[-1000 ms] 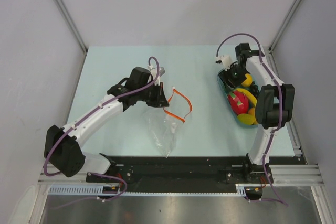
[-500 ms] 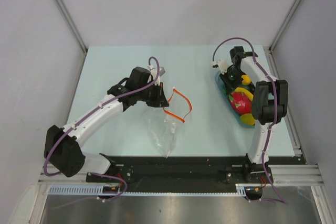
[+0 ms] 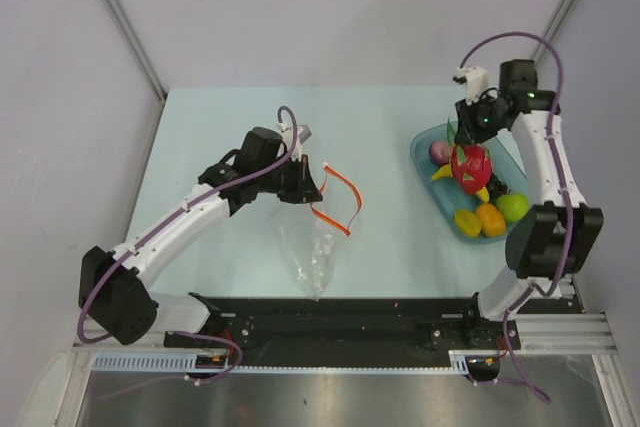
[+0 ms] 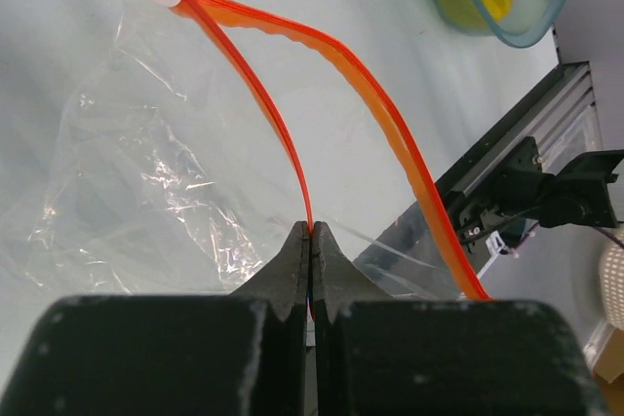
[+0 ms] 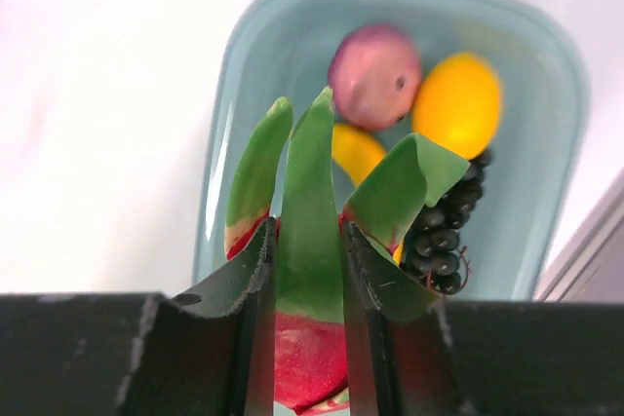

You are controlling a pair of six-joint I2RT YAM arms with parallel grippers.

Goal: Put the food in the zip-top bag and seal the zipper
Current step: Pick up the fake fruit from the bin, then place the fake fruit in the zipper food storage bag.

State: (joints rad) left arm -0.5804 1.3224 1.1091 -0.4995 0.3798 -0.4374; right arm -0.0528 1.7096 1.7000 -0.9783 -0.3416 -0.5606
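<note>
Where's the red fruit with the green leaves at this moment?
Top view, right side: the red fruit hangs over the teal bowl, beside the purple ball, its green leaf clamped in the jaws of the right gripper.

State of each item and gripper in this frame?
zip-top bag: open, no food inside.
zipper: unsealed, one lip pinched.
left gripper: shut on the zipper.
bowl: upright, other food inside.
red piece: held over the bowl.
right gripper: shut on the red piece.
</note>
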